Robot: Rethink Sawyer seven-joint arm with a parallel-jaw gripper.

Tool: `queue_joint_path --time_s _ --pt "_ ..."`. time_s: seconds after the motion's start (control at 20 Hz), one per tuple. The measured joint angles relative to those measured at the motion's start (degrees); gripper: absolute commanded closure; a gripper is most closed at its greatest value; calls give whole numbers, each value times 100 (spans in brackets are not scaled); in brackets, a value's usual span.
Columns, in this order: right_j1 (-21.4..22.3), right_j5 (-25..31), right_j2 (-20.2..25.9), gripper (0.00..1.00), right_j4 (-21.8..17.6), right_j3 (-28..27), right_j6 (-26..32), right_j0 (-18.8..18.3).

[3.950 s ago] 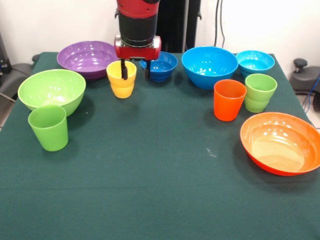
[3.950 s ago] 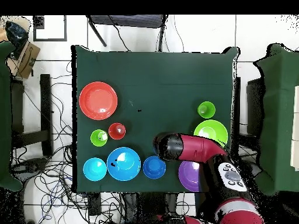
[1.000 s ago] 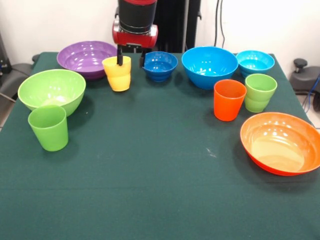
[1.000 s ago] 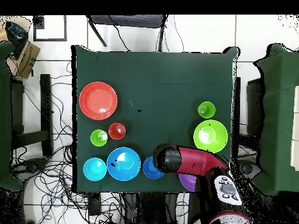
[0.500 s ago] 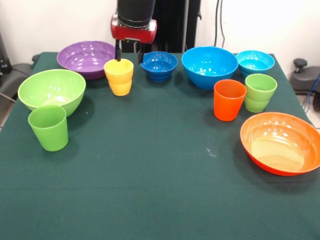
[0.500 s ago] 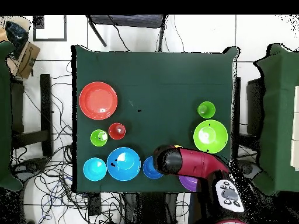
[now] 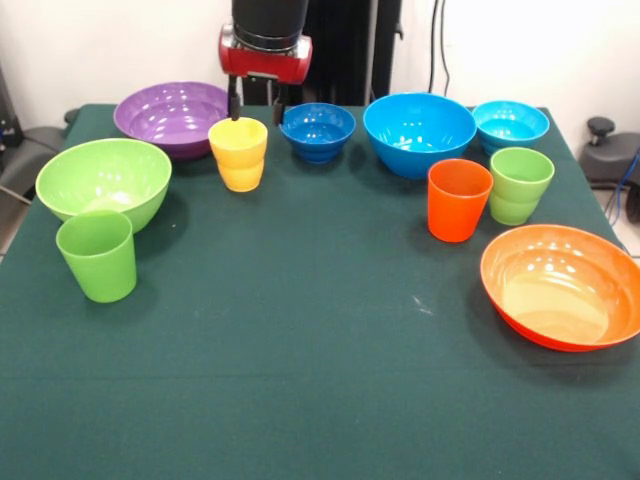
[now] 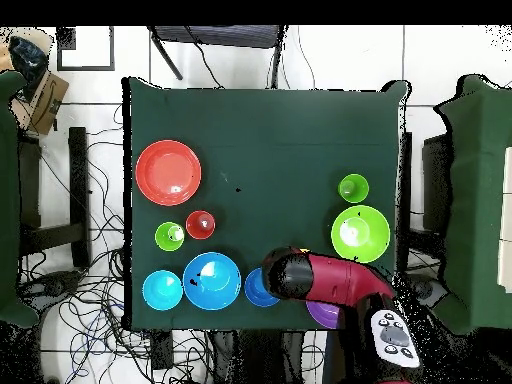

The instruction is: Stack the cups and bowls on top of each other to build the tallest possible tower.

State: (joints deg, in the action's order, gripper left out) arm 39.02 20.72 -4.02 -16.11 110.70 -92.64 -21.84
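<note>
- Gripper (image 7: 255, 104) is hanging above the back of the table, fingers spread apart and gripping nothing; the 2 dark fingertips are sitting just over and behind the yellow cup (image 7: 239, 154).
- Yellow cup is standing upright on the green cloth (image 7: 300, 360), apart from the fingers, between the purple bowl (image 7: 172, 115) and the dark blue bowl (image 7: 318, 130).
- In the overhead view the red arm (image 8: 330, 281) is covering the yellow cup almost entirely and part of the purple bowl.
- No tower is standing: all 6 bowls and 4 cups are sitting separately on the cloth.
- Lime green bowl (image 7: 103, 180) is sitting at the left side in the front view, with the plain green cup (image 7: 97, 254) just in front of it.
- Large blue bowl (image 7: 419, 132) is sitting right of the dark blue one; turquoise bowl (image 7: 510, 124) is sitting beside it at the back right corner.
- Orange cup (image 7: 459, 199) and light green cup (image 7: 519, 184) are standing side by side, close but not clearly touching, in front of those 2 bowls.
- Orange bowl (image 7: 560, 285) is sitting alone near the right edge, closer to the camera than the 2 cups.
</note>
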Motion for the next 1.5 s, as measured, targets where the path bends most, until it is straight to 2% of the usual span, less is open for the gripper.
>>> queue_joint_path --time_s 0.45,1.0,1.5 --pt "-244 -61 1 0 0 -1 -1 -10" --pt "-608 -500 2 0 2 -3 -2 -12" --pt "-836 -556 0 0 2 -5 -2 -37"
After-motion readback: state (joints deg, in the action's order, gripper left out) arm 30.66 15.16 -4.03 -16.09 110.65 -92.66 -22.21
